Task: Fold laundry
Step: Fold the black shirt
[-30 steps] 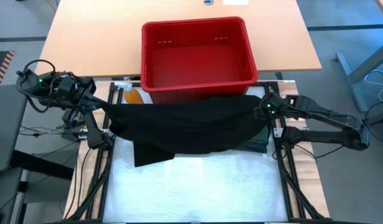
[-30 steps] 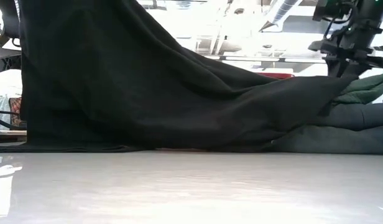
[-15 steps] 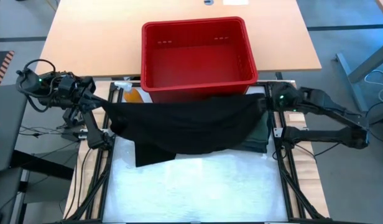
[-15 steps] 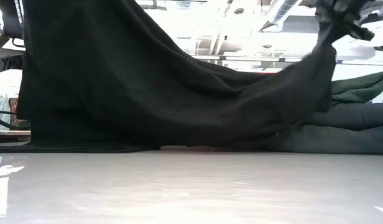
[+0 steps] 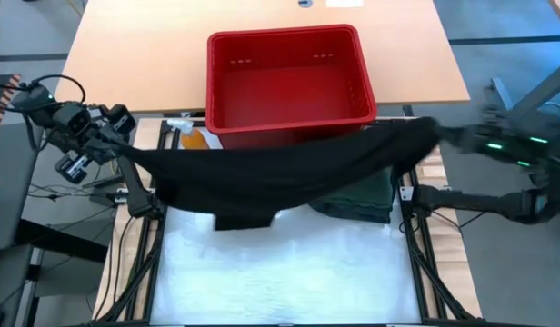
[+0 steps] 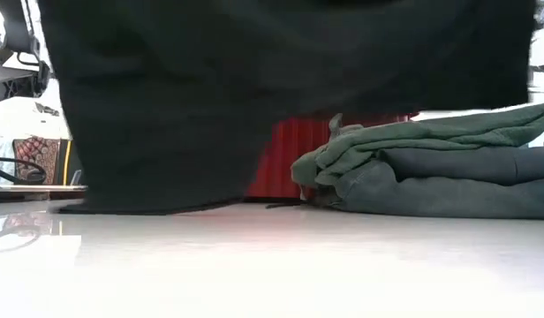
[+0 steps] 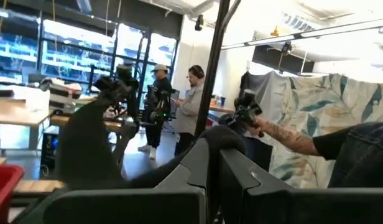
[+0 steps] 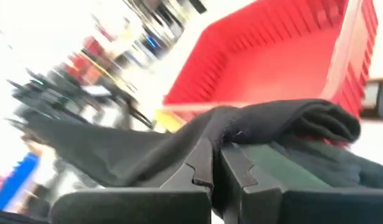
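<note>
Black garment [image 5: 280, 173], clamped by both pincers, curtains most of the low view, hiding basket [image 5: 289, 77].

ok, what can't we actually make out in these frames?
- Right gripper, high view: motion blur smears it where it meets the black cloth garment.
- Folded dark green and grey garments: the black garment covers most of the pile from above; the low view's edge crops it.
- Red plastic basket, low view: only a strip shows under the black garment.
- Left gripper, left wrist view: tips buried in cloth.
</note>
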